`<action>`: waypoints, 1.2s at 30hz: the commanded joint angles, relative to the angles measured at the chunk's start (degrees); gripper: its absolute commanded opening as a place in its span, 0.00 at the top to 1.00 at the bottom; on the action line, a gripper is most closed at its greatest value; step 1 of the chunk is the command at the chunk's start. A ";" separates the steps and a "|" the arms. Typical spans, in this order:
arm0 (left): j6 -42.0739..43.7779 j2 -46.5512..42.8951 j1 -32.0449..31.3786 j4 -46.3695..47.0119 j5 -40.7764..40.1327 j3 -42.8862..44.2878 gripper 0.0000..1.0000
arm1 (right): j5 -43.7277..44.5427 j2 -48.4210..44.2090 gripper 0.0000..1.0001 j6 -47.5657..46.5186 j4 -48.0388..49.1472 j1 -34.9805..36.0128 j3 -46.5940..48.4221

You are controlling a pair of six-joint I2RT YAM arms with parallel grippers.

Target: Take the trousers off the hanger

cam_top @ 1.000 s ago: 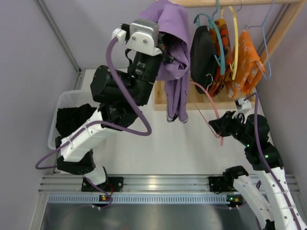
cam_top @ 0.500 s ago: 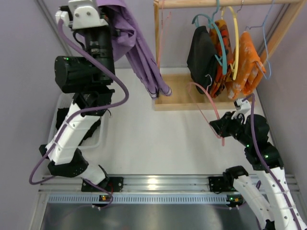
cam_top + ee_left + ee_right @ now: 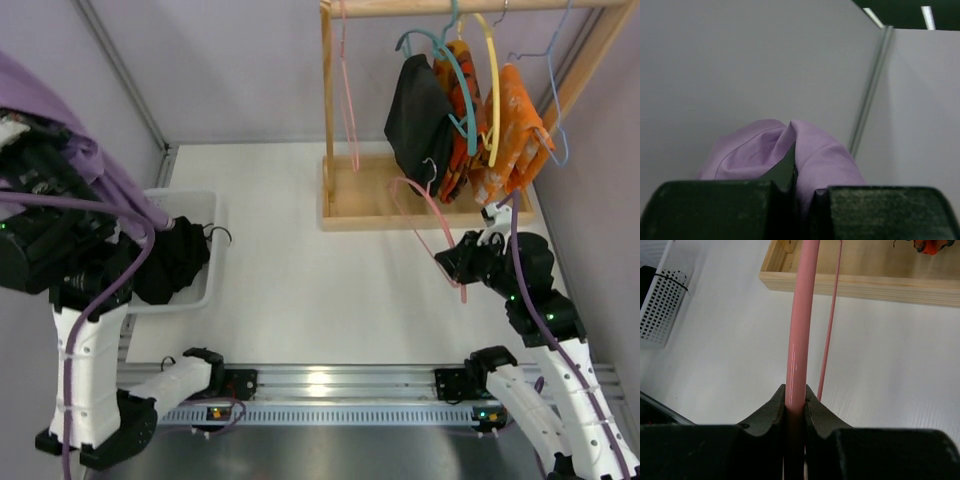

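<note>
The purple trousers (image 3: 105, 180) are off the pink hanger (image 3: 432, 218) and drape from my left gripper (image 3: 796, 187) at the far left, above the white basket (image 3: 203, 205). That gripper is shut on a fold of the purple trousers (image 3: 822, 157), pointing at the grey wall. My right gripper (image 3: 795, 399) is shut on the bare pink hanger (image 3: 799, 325), held low at the right, in front of the wooden rack (image 3: 327, 120). In the top view the right gripper (image 3: 453, 268) sits at the hanger's lower end.
Dark clothes (image 3: 175, 262) fill the basket. On the rack's rod hang a black garment (image 3: 418, 115) and orange garments (image 3: 512, 135) on coloured hangers. The rack's wooden base (image 3: 372, 208) lies on the table. Grey walls close in left and right.
My left arm has swung the trousers from the rack across to the far left, over the basket. The right gripper and pink hanger have stayed put.
</note>
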 commanded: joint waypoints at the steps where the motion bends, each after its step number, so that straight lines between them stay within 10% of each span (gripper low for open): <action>1: -2.57 -7.91 9.00 1.01 -2.35 -9.40 1.00 | -0.79 0.05 1.00 -0.54 5.12 -0.71 1.79; 15: -6.26 -30.16 28.61 -7.26 -4.56 -34.90 1.00 | -1.85 1.28 1.00 -1.07 4.76 -0.80 2.67; 36: -16.63 -8.64 28.62 0.30 18.46 -50.28 1.00 | -1.76 -0.74 1.00 -2.47 -1.12 -0.71 9.78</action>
